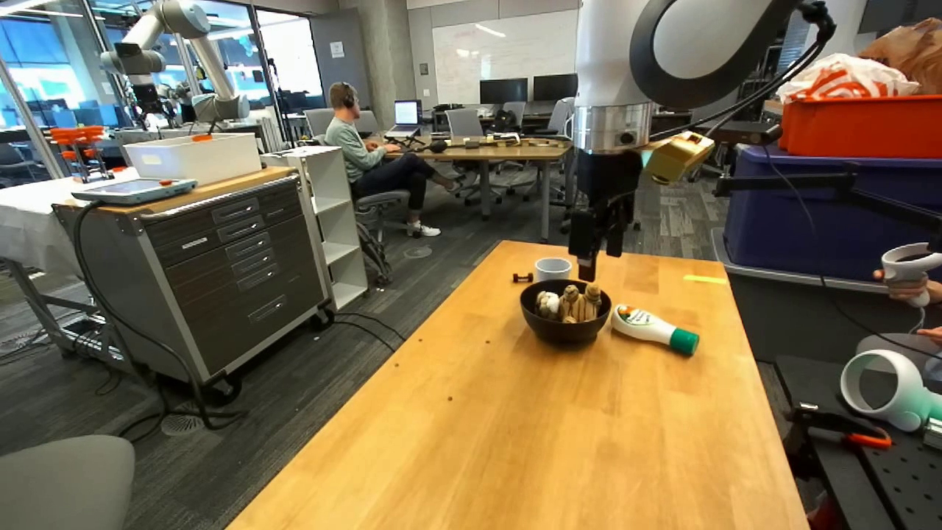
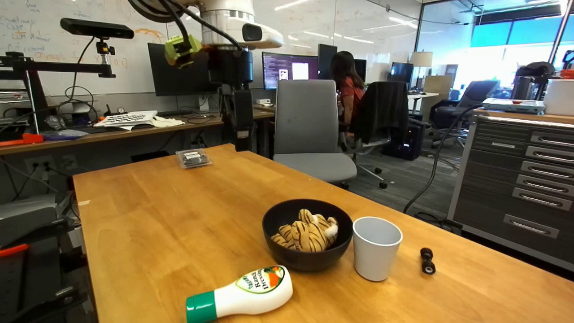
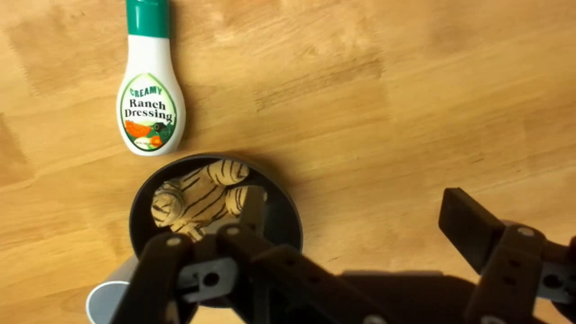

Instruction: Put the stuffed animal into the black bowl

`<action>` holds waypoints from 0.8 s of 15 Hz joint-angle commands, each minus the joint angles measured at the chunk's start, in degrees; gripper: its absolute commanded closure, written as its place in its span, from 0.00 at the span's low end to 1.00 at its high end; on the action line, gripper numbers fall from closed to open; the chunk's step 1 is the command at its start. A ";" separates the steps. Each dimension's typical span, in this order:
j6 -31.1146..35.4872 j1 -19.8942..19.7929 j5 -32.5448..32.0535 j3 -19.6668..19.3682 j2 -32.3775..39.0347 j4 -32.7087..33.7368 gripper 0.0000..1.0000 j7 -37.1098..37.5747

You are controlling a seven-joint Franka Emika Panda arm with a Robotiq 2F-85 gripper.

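Observation:
The stuffed animal, tan with dark stripes, lies inside the black bowl on the wooden table. In both exterior views, the stuffed animal [image 1: 578,305] [image 2: 309,234] shows above or within the rim of the black bowl [image 1: 563,335] [image 2: 305,262]. In the wrist view, the stuffed animal [image 3: 200,193] sits toward the upper left of the bowl [image 3: 283,220]. My gripper [image 3: 355,211] is open, with wide-apart fingers and nothing between them. It hangs above the table, higher than the bowl; one finger overlaps the bowl's right part in the wrist view. The gripper [image 1: 600,258] [image 2: 242,142] also shows in both exterior views.
A white dressing bottle with a green cap [image 1: 651,328] [image 2: 251,291] [image 3: 150,108] lies beside the bowl. A light grey cup [image 1: 553,269] [image 2: 376,246] [image 3: 105,302] stands close to the bowl. A small black dumbbell-shaped piece [image 2: 427,260] and a clear plastic box [image 2: 193,158] are on the table.

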 commanded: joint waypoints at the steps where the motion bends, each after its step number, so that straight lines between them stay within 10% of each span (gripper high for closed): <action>1: -2.98 0.01 1.75 1.06 -6.83 -4.92 0.00 -6.66; 12: -4.79 -0.19 0.16 1.41 -11.37 -9.18 0.00 -10.89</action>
